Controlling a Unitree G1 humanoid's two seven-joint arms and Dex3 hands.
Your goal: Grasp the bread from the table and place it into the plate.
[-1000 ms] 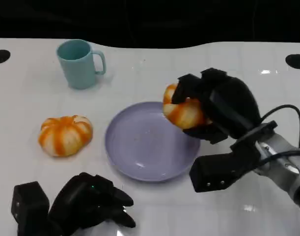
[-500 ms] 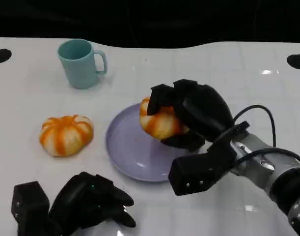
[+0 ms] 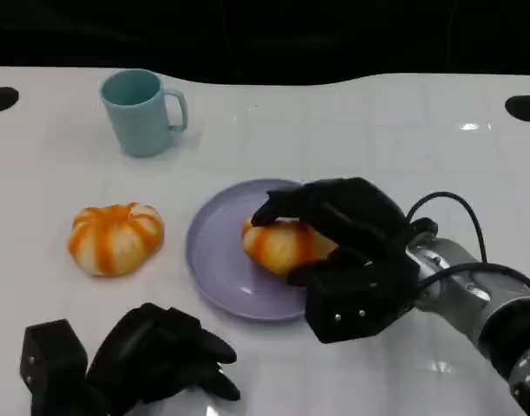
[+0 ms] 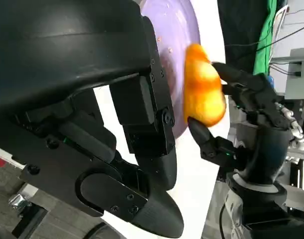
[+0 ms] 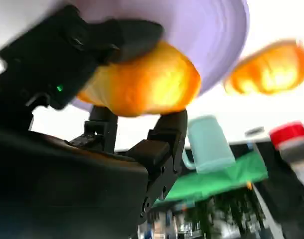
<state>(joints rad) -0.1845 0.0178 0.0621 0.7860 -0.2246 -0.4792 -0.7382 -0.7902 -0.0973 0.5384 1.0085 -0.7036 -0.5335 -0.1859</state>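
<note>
- Left hand (image 3: 152,355) rests at the near edge of the white table (image 3: 351,130), fingers curled in on nothing.
- Right hand (image 3: 343,247) grips the bread (image 3: 282,244) on the purple plate (image 3: 214,260).
- A second orange bun (image 3: 115,237) lies left of it.
- Teal mug (image 3: 141,111) stands farther back, dark background beyond.

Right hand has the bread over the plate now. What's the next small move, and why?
Probably open the fingers and let go. In the head view the right hand holds the bread low over the purple plate, well inside its rim and seemingly resting on it. The wrist views cannot confirm contact, so ease open slowly, then lift clear. The second bread lies on the table beside the plate.
</note>
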